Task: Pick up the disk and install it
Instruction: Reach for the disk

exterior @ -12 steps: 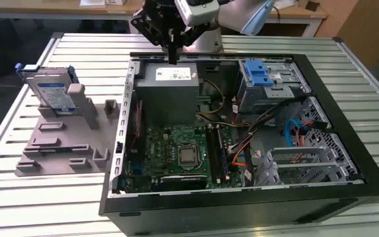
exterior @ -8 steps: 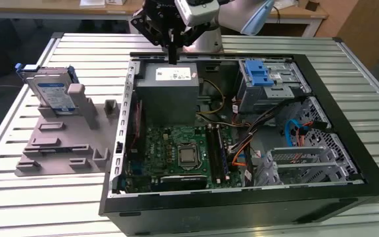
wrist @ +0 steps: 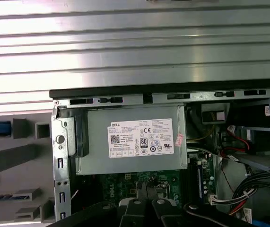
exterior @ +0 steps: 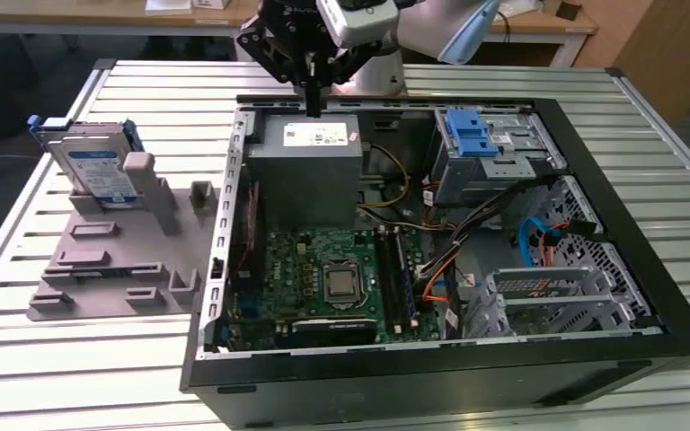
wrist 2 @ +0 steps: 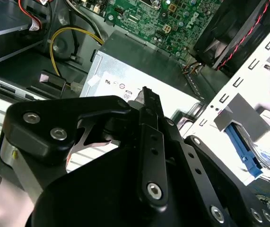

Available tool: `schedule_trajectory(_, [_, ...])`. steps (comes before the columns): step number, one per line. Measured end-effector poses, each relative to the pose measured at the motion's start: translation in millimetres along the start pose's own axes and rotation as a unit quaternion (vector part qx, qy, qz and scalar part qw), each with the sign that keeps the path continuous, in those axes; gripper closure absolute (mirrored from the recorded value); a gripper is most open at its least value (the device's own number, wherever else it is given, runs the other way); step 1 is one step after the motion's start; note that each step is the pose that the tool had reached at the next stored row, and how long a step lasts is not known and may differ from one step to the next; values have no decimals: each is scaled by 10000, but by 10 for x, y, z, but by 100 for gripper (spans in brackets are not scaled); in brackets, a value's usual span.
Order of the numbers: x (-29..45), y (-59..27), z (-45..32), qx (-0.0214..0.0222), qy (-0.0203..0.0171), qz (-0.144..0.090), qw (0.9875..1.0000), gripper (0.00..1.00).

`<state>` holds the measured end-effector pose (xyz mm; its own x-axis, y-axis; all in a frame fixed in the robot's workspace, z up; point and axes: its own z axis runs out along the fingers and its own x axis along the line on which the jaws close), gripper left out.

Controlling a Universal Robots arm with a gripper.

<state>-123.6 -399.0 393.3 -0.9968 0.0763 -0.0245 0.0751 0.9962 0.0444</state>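
Gripper: my black two-finger gripper (exterior: pixel 313 106), fingers pressed together, hovers over the grey power supply box (exterior: pixel 309 171).
Disk: silver-grey blue-framed hard drive (exterior: pixel 96 169), well apart, at the exterior view's left.

Ribbed aluminium tabletop (exterior: pixel 69 359) — pale wooden desks (exterior: pixel 93 16) behind, wooden cabinet (exterior: pixel 663 45) at the exterior view's right

Hand (exterior: pixel 313 103) is hanging over the PSU (exterior: pixel 309 166), at the wall of the case (exterior: pixel 441 382) nearest the arm. Case top is lying open, but cables (exterior: pixel 489 215) are crossing the room beside the drive cage (exterior: pixel 507 157). Disk (exterior: pixel 96 171) is standing in its holder (exterior: pixel 105 269) w/ open air above; holder's base (exterior: pixel 190 126) is running right up to the case.
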Motion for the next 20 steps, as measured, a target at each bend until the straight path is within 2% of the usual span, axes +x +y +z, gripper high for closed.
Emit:
schedule_trajectory(11, [122,-8,-3,0,0,0,10000,89])
schedule_trajectory(20, [180,-12,-3,1,0,0,10000,89])
